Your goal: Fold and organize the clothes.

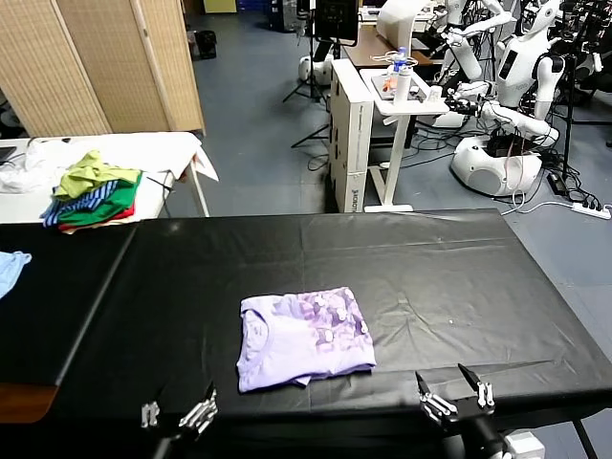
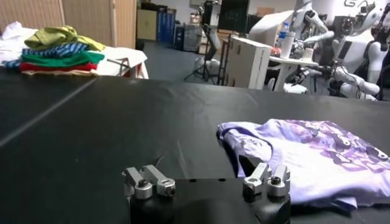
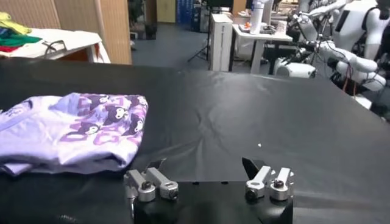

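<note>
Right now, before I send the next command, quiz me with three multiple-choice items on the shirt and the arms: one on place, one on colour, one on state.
1. Where does the lavender T-shirt lie on the black table?
A. Near the front edge, between the two arms
B. At the far right corner
C. On the garment pile

2. What colour is the cloth at the table's left edge?
A. Red
B. Light blue
C. White

3. How do the left end effector and right end effector stand?
A. Both shut on the shirt
B. Left shut, right open
C. Both open, holding nothing

Answers:
1 A: in the head view the folded shirt sits ahead of and between the end effectors.
2 B: pale blue fabric shows there.
3 C: both wrist views show spread fingers with nothing between them.
</note>
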Robot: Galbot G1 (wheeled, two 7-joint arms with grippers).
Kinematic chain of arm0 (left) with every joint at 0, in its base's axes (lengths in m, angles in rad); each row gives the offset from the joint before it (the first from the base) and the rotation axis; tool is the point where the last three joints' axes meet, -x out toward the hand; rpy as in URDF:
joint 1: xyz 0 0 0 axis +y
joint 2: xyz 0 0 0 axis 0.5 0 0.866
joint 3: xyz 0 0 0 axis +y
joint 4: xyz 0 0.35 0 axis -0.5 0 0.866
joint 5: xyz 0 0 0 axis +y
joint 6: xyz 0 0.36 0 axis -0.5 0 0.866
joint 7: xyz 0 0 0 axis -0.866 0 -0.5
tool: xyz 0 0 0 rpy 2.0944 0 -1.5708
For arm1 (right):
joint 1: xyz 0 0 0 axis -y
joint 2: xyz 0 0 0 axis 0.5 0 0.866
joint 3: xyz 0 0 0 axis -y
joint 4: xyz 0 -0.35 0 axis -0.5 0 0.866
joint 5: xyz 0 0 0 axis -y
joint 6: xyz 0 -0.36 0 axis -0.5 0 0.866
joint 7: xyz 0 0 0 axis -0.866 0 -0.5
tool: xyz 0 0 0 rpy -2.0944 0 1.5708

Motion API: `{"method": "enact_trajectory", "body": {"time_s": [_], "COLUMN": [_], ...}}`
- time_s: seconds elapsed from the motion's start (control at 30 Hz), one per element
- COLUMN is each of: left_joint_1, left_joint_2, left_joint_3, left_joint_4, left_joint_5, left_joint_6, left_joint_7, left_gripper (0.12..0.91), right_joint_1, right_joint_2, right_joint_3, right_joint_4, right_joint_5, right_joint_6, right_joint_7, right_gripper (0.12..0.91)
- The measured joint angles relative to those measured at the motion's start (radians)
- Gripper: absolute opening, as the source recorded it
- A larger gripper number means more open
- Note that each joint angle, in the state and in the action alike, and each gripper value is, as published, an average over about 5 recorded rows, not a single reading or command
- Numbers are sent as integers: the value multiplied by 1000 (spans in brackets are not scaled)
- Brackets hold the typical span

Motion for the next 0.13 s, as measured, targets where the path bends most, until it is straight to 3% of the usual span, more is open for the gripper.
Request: {"method": "enact_trajectory", "body": {"time_s": [0.13], "left_joint_1": [-1], "left_joint_2": [0], "left_joint_3": [0], "left_joint_4": [0], "left_joint_5": [0], "left_joint_6": [3], "left_joint_7": [0], "left_gripper": [907], "right_joint_1": [-2], "right_joint_2": [0], "right_joint_3": [0], "right_joint_4": [1], "right_joint_5": [0], "right_joint_6": [0], "right_joint_7": [0], "right_gripper": [907]}}
